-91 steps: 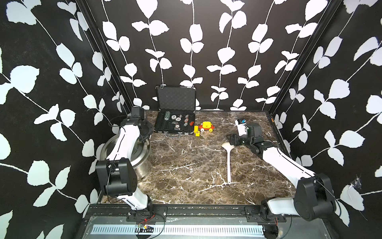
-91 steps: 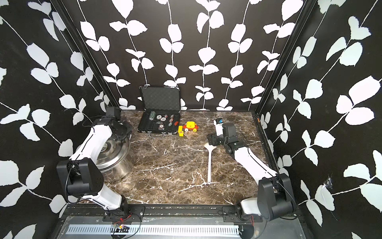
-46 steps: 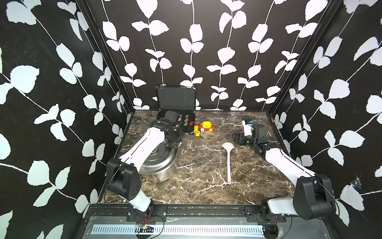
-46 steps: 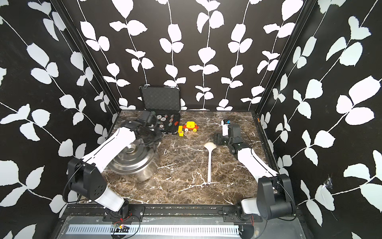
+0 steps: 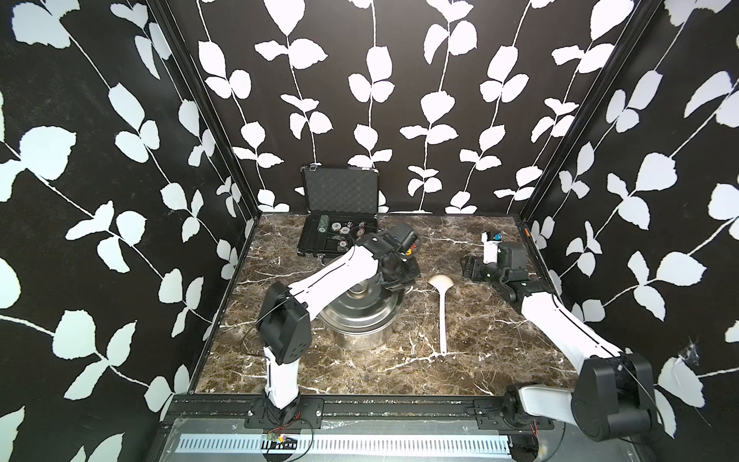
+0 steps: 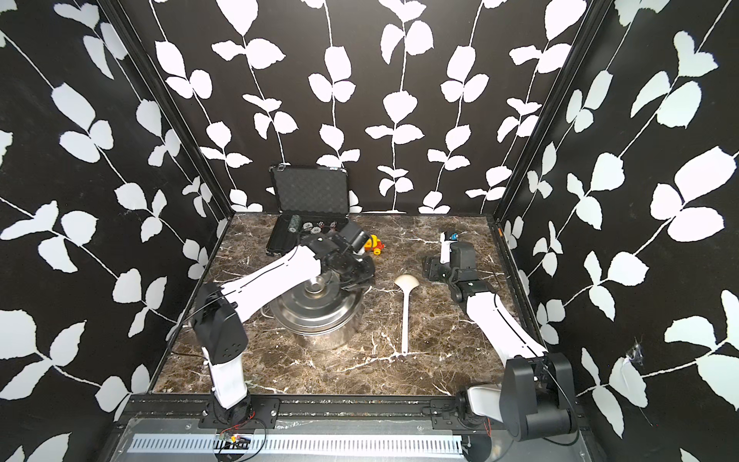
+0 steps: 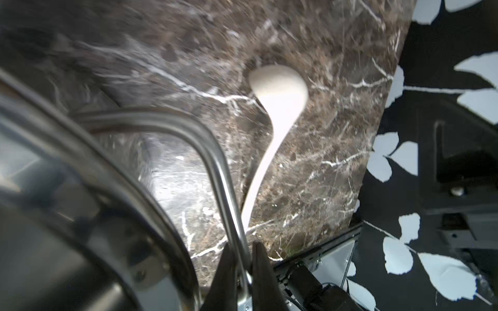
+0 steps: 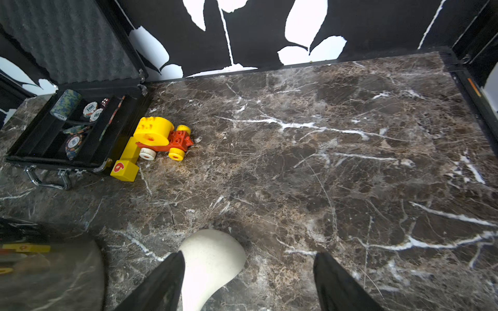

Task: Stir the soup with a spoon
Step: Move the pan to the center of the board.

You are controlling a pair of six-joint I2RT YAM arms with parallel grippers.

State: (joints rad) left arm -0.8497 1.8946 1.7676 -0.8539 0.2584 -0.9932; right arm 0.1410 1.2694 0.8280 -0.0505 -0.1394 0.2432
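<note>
- Stockpot [image 5: 360,340] of shiny steel stands at the centre of the marble tabletop [image 5: 480,360] in both top views, its flat lid [image 6: 316,306] with centre knob on top; the contents are hidden.
- The left claw [image 5: 396,276] reaches over the pot's far right rim. In the blurred left wrist view it is pinched narrow on the pot's thin loop handle [image 7: 215,167], the wire apparently running between the fingertips [image 7: 229,258].
- The spoon [image 5: 442,316], a white ladle, lies flat on the tabletop just right of the pot and apart from it, bowl toward the back wall and handle toward the lower edge of the frame.
- The right claw [image 5: 466,269] hovers at right of centre, just beside the ladle's bowl. In the right wrist view its jaws stand wide and hold nothing, the bowl [image 8: 213,258] next to one finger [image 8: 161,285].
- An open black case of poker chips [image 5: 340,236] rests by the back wall, upper centre, with a yellow and red toy vehicle [image 6: 375,245] just to its right.
</note>
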